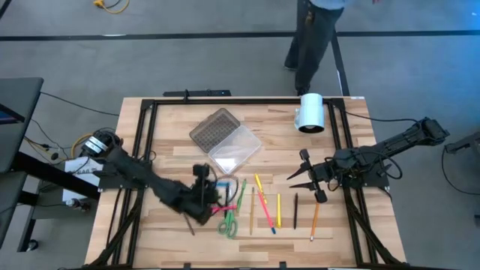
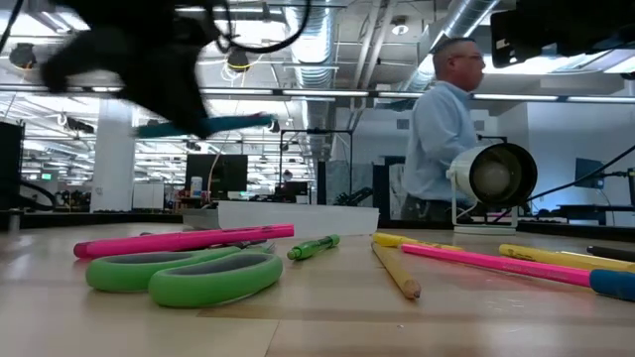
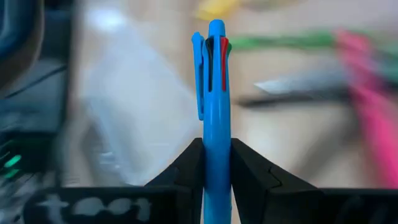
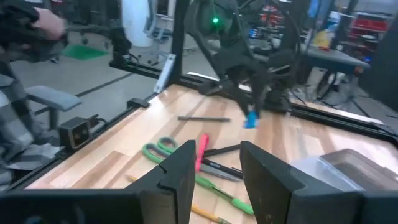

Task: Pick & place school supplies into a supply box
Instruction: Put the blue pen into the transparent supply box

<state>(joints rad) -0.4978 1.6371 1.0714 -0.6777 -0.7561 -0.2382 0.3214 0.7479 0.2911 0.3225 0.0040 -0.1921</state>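
A blue multi-colour pen (image 3: 215, 112) stands clamped between the left gripper (image 3: 216, 163)'s closed fingers, lifted above the table (image 1: 172, 225) beside the green scissors (image 1: 229, 222); its lower end is cut off; the clear supply box (image 1: 225, 139) lies open just beyond, blurred in the wrist view; remaining pens (image 1: 278, 209) lie in a row; the right gripper (image 1: 303, 171) hovers spread, empty, near them.

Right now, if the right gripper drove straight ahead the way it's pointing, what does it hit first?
Probably the left gripper, holding a blue pen. The pink pen, with the green scissors beside it, lies lower, on the table. Depth is unclear.
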